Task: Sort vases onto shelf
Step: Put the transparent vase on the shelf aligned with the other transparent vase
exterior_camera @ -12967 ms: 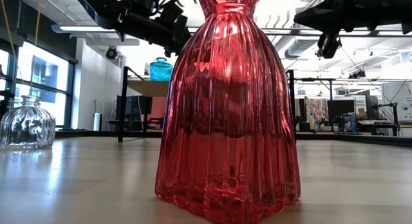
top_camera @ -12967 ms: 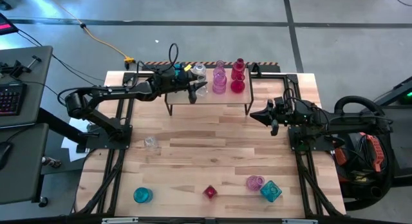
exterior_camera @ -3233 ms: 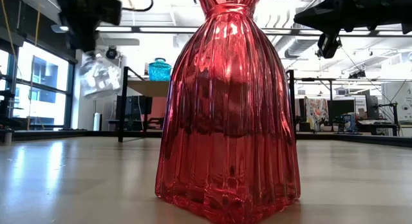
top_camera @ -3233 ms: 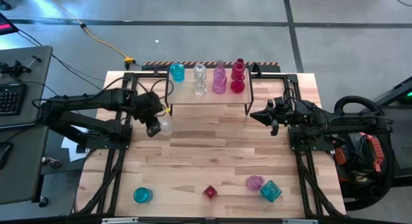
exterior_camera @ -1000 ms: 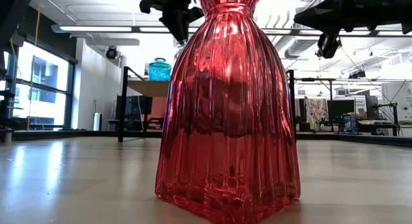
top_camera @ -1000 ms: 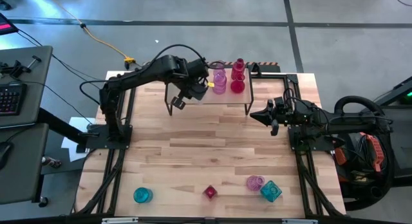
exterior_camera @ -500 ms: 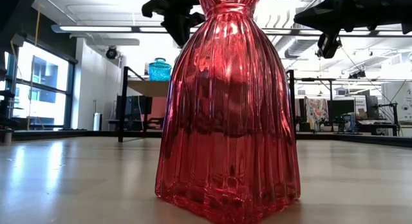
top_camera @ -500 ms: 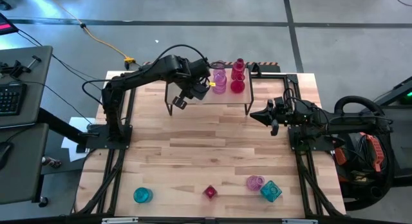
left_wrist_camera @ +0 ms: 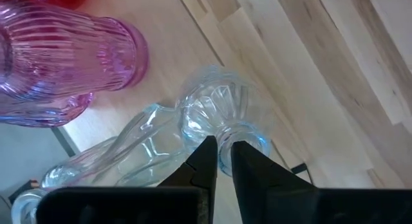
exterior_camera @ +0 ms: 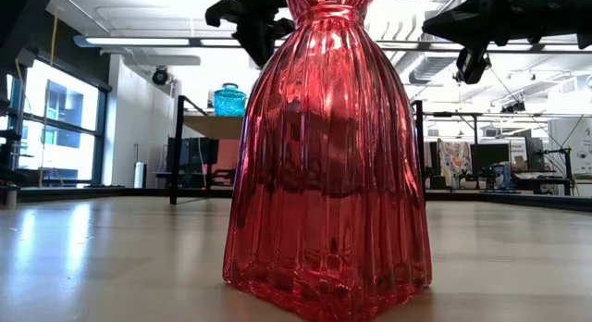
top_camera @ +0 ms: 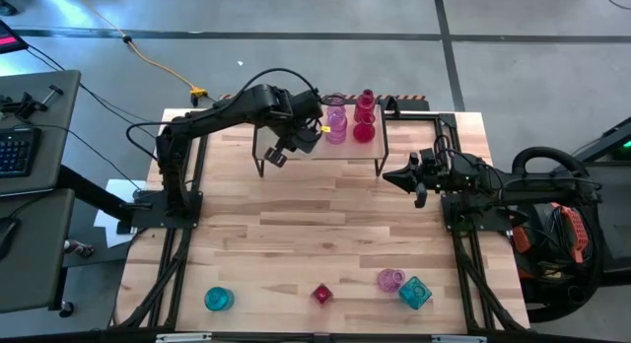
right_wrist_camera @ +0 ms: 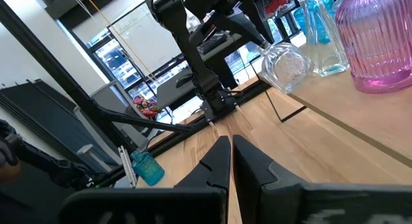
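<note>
The left gripper (left_wrist_camera: 219,161) pinched the rim of a clear round ribbed glass vase (left_wrist_camera: 222,114) over the light wood-topped shelf (top_camera: 345,151); releasing called for seating it upright first, clear of the pink ribbed vase (left_wrist_camera: 61,60); the right gripper (right_wrist_camera: 228,161) waited pressed together

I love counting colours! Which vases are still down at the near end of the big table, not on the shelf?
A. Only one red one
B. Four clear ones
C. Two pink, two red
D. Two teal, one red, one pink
D: the high view shows a round teal vase, a red vase, a pink vase and a faceted teal vase there.
</note>
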Controlling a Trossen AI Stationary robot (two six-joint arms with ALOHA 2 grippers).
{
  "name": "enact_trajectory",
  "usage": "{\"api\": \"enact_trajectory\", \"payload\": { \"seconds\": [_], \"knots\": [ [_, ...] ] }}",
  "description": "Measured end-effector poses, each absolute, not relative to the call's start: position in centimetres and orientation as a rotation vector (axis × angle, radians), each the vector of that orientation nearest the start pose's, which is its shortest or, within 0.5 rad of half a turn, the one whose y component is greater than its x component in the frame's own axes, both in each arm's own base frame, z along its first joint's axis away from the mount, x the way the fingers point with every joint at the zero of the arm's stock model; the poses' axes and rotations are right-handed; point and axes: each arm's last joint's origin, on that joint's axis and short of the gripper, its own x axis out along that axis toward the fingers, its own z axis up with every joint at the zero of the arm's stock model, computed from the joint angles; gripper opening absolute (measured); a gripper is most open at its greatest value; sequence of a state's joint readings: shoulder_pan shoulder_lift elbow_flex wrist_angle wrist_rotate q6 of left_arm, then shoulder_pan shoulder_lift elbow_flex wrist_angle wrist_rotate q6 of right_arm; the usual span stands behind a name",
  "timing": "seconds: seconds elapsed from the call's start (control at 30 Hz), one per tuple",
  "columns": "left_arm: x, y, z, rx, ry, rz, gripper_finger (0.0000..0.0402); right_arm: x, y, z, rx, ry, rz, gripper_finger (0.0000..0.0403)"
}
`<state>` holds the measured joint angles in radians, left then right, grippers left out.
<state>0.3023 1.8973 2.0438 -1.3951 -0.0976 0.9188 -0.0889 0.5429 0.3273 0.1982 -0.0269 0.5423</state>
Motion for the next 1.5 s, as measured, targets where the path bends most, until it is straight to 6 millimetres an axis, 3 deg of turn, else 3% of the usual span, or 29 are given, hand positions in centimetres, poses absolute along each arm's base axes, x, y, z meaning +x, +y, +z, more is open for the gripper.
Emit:
{"api": "enact_trajectory", "payload": {
  "seconds": [0.3,1.5],
  "knots": [
    [35.2,11.6,35.7,0.668,1.301,-0.228,0.0055,14.2,-1.2,24.4,0.543,0.000,-0.065,0.0001],
    [35.8,12.7,35.9,0.662,1.230,-0.145,0.0056,14.2,-1.2,24.4,0.543,0.000,-0.065,0.0001]
  ]
}}
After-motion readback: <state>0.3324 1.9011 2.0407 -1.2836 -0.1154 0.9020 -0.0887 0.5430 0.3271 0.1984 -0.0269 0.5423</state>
